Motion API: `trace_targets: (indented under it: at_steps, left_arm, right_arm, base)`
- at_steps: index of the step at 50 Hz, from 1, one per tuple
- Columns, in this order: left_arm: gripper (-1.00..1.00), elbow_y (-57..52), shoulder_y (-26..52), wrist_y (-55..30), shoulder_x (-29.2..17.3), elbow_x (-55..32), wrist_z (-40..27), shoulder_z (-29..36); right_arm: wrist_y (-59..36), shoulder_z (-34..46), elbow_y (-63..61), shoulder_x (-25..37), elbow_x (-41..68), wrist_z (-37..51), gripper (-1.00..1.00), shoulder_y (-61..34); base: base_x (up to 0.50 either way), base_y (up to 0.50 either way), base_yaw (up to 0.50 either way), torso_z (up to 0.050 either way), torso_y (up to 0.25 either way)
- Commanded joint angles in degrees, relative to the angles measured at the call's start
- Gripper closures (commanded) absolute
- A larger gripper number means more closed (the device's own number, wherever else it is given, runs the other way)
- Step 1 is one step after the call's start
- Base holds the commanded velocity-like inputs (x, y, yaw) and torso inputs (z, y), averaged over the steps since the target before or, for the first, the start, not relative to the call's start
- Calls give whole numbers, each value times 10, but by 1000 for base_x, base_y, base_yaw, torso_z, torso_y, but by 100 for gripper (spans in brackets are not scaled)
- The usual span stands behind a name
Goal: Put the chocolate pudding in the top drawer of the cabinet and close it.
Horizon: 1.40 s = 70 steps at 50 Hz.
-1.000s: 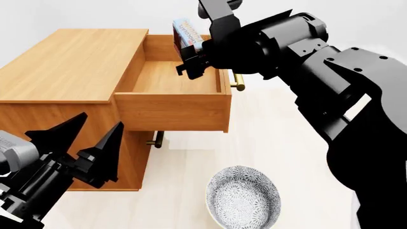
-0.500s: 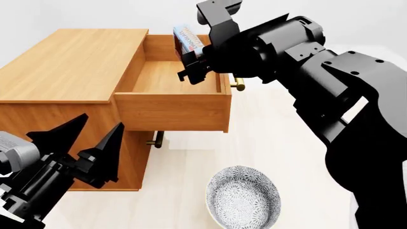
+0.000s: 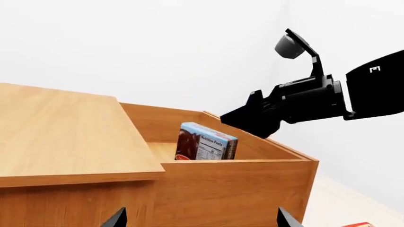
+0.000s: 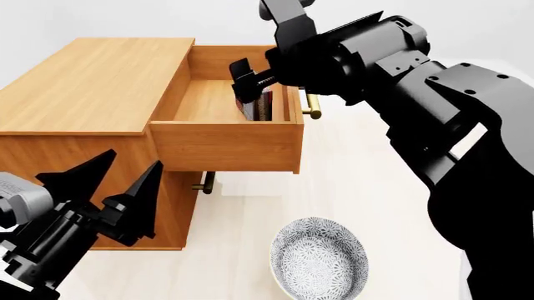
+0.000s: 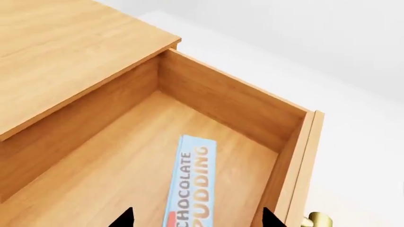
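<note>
The chocolate pudding stands on edge inside the top drawer, resting on the drawer floor with its light blue edge, lettered "CHOCOLATE PUDDING", facing up toward the right wrist camera. In the left wrist view the box rises above the drawer's front panel, upright, with its dark brown face and a nutrition label showing. From the head view only a dark sliver of it shows, near the drawer's right wall. The right pincer hangs just above the box, over the open drawer; its two black fingertips are spread apart on either side of the box's top edge and pinch nothing. The drawer is pulled well out of the cabinet, and its brass bar handle pokes out at the drawer's right side. Below it, the lower drawer's handle is partly visible. The left pincer sits low beside the cabinet's front, its pointed fingers spread wide and empty. A patterned bowl lies on the pale floor, well apart from the cabinet.
</note>
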<state>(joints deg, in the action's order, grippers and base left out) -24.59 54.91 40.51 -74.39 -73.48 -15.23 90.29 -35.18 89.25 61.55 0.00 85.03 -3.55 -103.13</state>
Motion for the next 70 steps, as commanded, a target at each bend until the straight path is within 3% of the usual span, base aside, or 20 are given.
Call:
trace_targets:
  at_steps: [1, 25, 41, 47, 49, 53, 59, 70]
  left_arm:
    - [-100, 2, -2, -1, 2, -1, 2, -2]
    - [-100, 3, -7, -2, 6, -1, 0, -6]
    - [-100, 1, -10, -4, 6, 0, -1, -9]
    - [-100, 0, -9, -7, 8, 0, -1, -11]
    - [-100, 0, -9, -8, 8, 0, -2, -11]
    - [-100, 1, -9, -9, 10, 0, -2, -12]
    - [-100, 1, -10, -11, 12, 0, -2, -13]
    - [-100, 1, -12, -12, 13, 1, -2, -15]
  right_arm:
    - [26, 0, 3, 0, 2, 5, -100, 1]
    - [258, -10, 24, 0, 38, 90, -100, 44]
    - [349, 5, 23, 0, 23, 201, -100, 56]
    - [358, 7, 42, 0, 6, 238, -100, 44]
    - [316, 3, 55, 33, 16, 211, -100, -10]
    - [294, 3, -14, 99, 17, 258, -100, -42]
    - [321, 13, 86, 55, -5, 253, -100, -28]
    - [357, -5, 132, 49, 1, 235, -100, 11]
  base:
    - [0, 0, 0, 0, 0]
    - [0, 0, 0, 0, 0]
    - [0, 0, 0, 0, 0]
    - [0, 0, 0, 0, 0]
    - [0, 0, 0, 0, 0]
    - [0, 0, 0, 0, 0]
    - [0, 0, 0, 0, 0]
    - [0, 0, 0, 0, 0]
